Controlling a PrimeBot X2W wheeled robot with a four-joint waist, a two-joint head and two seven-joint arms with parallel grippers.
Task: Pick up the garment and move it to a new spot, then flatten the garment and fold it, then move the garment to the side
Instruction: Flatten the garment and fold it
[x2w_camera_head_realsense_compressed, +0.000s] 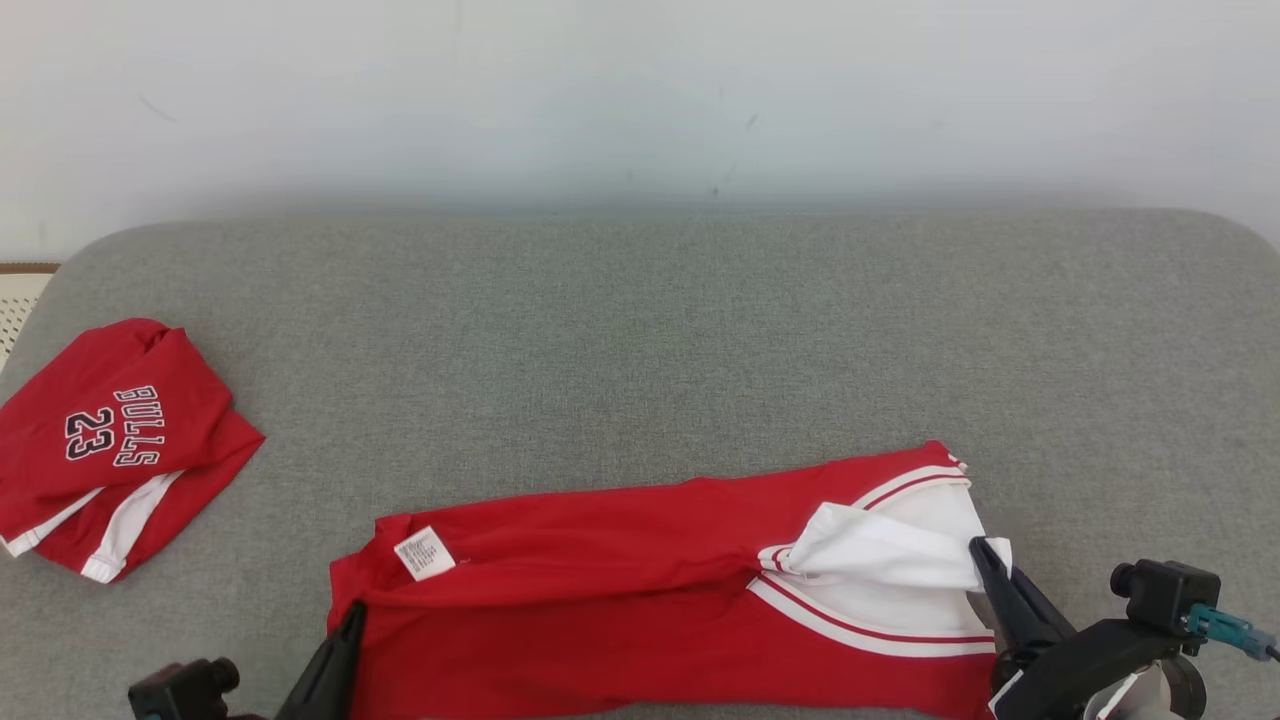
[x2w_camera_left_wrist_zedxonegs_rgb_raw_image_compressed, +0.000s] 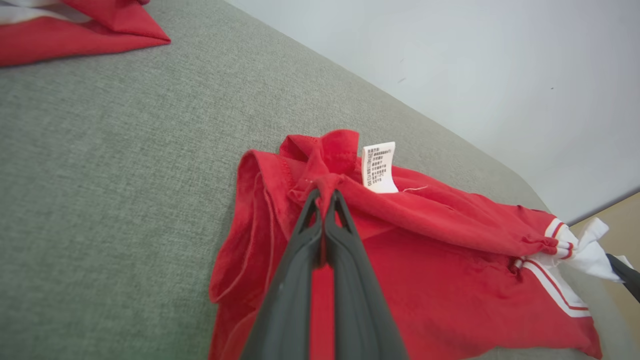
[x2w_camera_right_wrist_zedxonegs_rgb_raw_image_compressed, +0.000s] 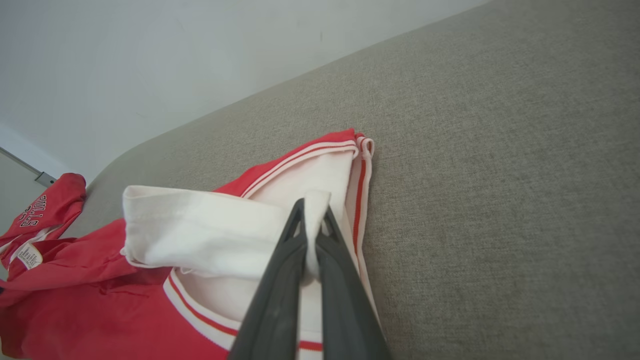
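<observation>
The garment is a red piece with white, red-striped trim, stretched left to right along the near edge of the grey cushion. My left gripper is shut on its red left end, beside a white care label. At the other end my right gripper is shut on a fold of the white trim. The cloth between the two grippers lies loosely creased, with its upper layer bunched toward the white end.
A second red piece printed BULLS 23 lies folded at the cushion's far left, seen too in the left wrist view and right wrist view. A pale wall stands behind the cushion. Bare grey cushion stretches behind and right of the garment.
</observation>
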